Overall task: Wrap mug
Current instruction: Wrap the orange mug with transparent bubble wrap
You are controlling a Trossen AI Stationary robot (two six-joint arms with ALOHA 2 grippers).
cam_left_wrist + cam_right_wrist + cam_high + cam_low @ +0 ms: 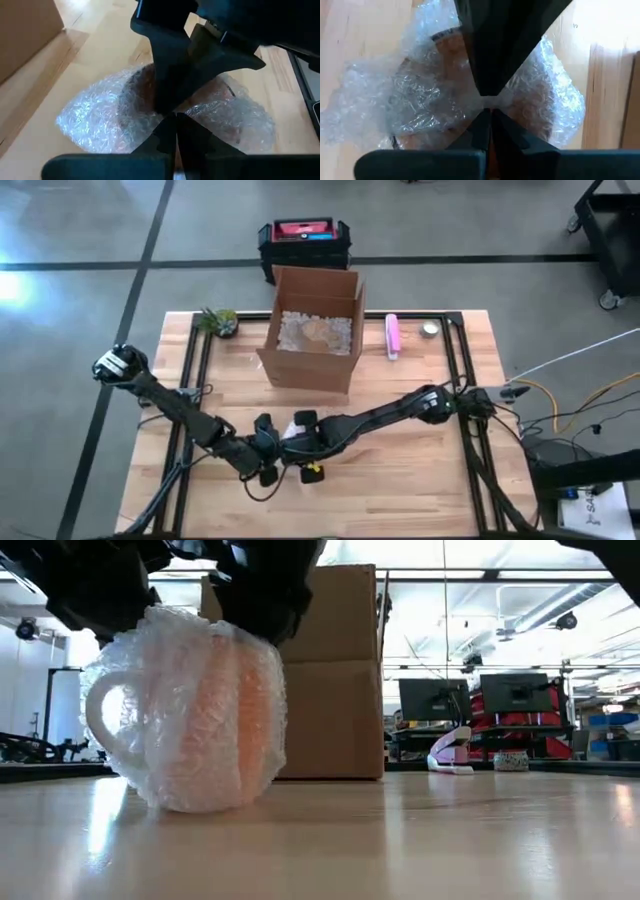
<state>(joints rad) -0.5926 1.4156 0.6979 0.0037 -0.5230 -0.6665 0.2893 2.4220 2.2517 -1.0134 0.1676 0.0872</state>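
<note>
An orange mug with a white handle (100, 710) stands on the table near its front middle, covered in clear bubble wrap (190, 710). In the high view it is mostly hidden under the two grippers (296, 430). My left gripper (175, 120) and my right gripper (490, 112) meet tip to tip over the top of the mug. Both are shut on the wrap. The wrap (100, 120) spreads down the mug's sides to the table. My left gripper pinches the bubble wrap where it gathers over the mug's top (192, 112), between its two fingertips, slanting down from the table's left. The mug stands upright on its base (200, 805). My right gripper pinches the same gathered wrap (470, 107) at its fingertips, slanting down from the table's right, facing the left gripper. Below the hold the wrap drapes over the mug's sides.
An open cardboard box (315, 330) with packing filler stands behind the mug at the table's far middle. A small plant (220, 322) is to its left; a pink stapler-like object (393, 335) and a small round tin (429, 329) are to its right. A small yellow-and-black thing (313, 471) is part of my right gripper.
</note>
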